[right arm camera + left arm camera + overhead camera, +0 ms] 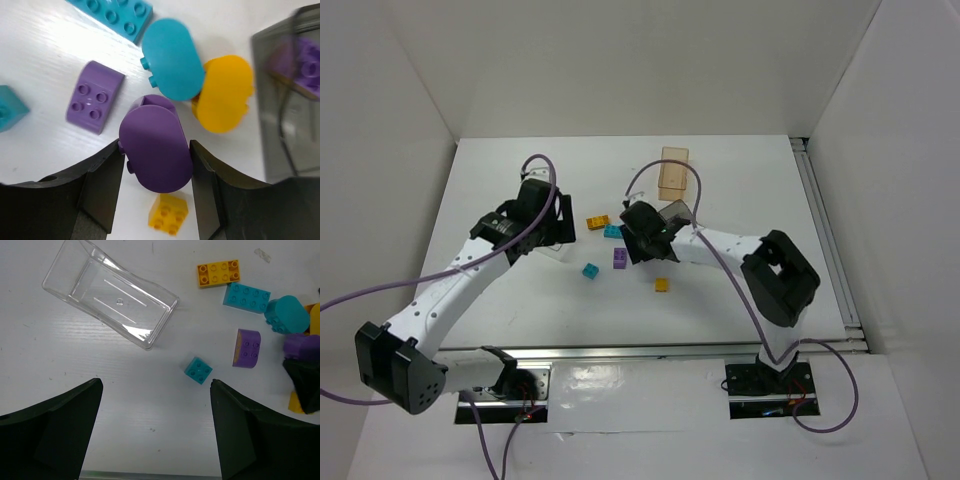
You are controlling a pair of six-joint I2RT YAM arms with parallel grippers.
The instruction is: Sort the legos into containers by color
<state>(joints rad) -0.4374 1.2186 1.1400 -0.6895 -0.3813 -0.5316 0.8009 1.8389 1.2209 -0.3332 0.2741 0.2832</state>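
My right gripper [156, 150] is shut on a purple oval lego [157, 147] and holds it over the table; it is hidden in the top view [642, 240]. Beside it lie a teal oval [171, 59], a yellow oval [223, 93], a purple studded brick [95, 96], a long teal brick [115, 12] and a small yellow brick [169, 214]. The smoky grey bin [287, 125] at the right holds a purple brick [305, 62]. My left gripper [156, 385] is open and empty, near a small teal brick [198, 370] and the clear bin [110, 300].
The orange-tan bin [674, 170] stands at the back, behind the grey bin [677, 215]. A yellow studded brick [218, 273] lies next to the long teal brick [246, 296]. White walls enclose the table on three sides.
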